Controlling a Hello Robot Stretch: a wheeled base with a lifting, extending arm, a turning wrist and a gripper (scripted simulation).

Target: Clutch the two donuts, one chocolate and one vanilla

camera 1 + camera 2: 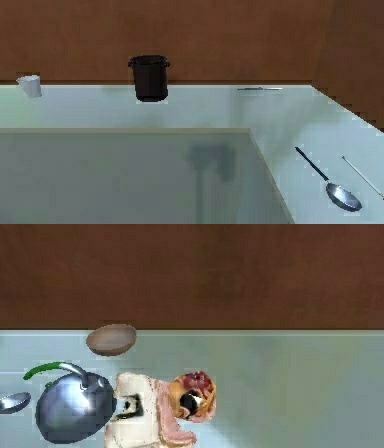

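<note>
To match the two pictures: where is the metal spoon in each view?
Forward view: the metal spoon lies on the counter, lower right.
Arm side view: its bowl likely peeks in at the left edge, beside the kettle.
Shared landmark: the brown wall behind the counter.

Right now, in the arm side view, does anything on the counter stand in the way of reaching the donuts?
Likely on one side. A pale boxy thing crowds the pink-and-dark lump, probably the donuts, on its left, with a shiny kettle beyond. The counter to its right is bare.
</note>
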